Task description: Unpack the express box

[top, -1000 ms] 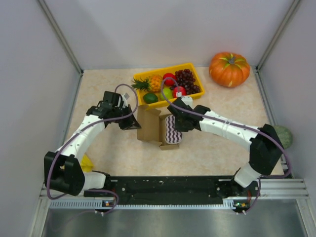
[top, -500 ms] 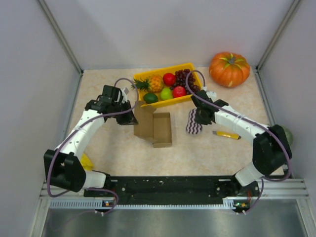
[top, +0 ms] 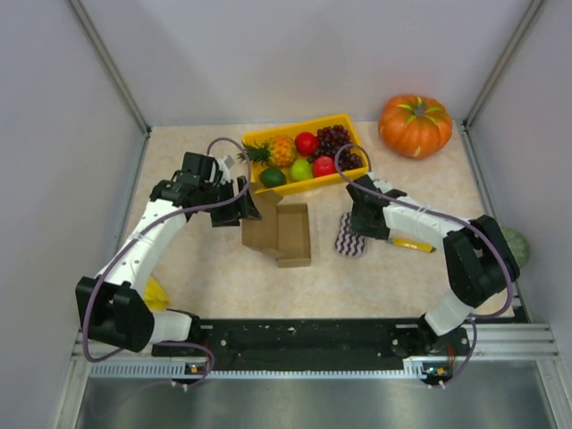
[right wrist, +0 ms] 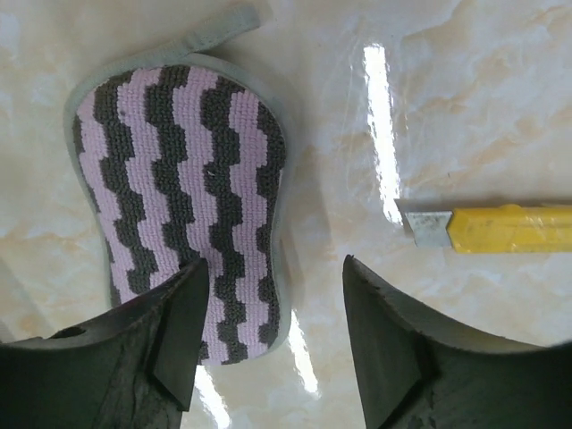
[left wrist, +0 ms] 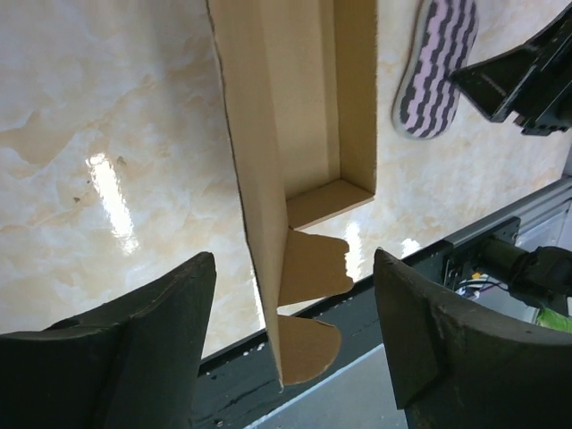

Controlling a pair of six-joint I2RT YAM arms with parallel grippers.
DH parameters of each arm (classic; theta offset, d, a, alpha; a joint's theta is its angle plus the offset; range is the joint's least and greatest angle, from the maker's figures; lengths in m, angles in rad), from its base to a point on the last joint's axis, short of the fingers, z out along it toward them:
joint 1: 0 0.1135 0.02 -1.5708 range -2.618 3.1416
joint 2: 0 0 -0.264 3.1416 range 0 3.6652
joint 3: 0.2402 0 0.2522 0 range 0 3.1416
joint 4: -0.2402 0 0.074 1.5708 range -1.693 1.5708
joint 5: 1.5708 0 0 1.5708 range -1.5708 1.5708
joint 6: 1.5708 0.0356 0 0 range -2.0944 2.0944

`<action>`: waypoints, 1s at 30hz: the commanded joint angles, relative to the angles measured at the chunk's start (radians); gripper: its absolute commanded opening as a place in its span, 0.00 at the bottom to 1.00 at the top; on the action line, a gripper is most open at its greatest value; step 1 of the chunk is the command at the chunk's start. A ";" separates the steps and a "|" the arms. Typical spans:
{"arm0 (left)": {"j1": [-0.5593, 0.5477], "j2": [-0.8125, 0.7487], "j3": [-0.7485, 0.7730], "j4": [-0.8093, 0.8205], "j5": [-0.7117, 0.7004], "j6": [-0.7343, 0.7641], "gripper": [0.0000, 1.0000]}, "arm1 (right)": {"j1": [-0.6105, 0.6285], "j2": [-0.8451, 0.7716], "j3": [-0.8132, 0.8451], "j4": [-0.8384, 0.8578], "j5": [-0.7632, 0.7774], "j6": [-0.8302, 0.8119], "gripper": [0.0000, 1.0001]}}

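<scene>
Sitting open near the middle of the tabletop, the express box is showing bare cardboard inside, with its lid standing upright along the left side. The left gripper is hovering at that lid with fingers spread; in the left wrist view the lid edge is running between them, touching neither. The right gripper is hanging with fingers likewise spread, gripping nothing, directly over a pink-and-grey striped pad that is lying flat just right of the box. A yellow utility knife is lying beside the pad, apart from it, with its blade tip pointing toward it. Behind the box, a yellow tray is holding a pineapple, an avocado, a green apple, red fruits and dark grapes. A pumpkin is resting at the far right corner, well apart.
</scene>
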 commanded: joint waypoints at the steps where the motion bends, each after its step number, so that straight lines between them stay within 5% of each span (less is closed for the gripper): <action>1: -0.001 -0.057 0.065 0.051 0.035 -0.009 0.80 | -0.005 -0.113 0.000 -0.039 0.026 0.028 0.64; 4: -0.001 -0.088 0.084 0.039 0.037 -0.011 0.99 | -0.005 -0.180 0.019 -0.104 0.055 0.037 0.70; 12: -0.001 -0.214 0.033 0.066 0.003 -0.029 0.99 | -0.005 -0.380 0.069 -0.236 0.112 -0.026 0.81; 22: -0.001 -0.342 -0.022 0.033 -0.081 -0.051 0.99 | -0.005 -0.452 0.042 -0.236 0.046 -0.071 0.77; 30: -0.001 -0.433 0.010 -0.076 -0.176 -0.106 0.99 | -0.007 -0.734 0.078 -0.345 0.095 -0.081 0.76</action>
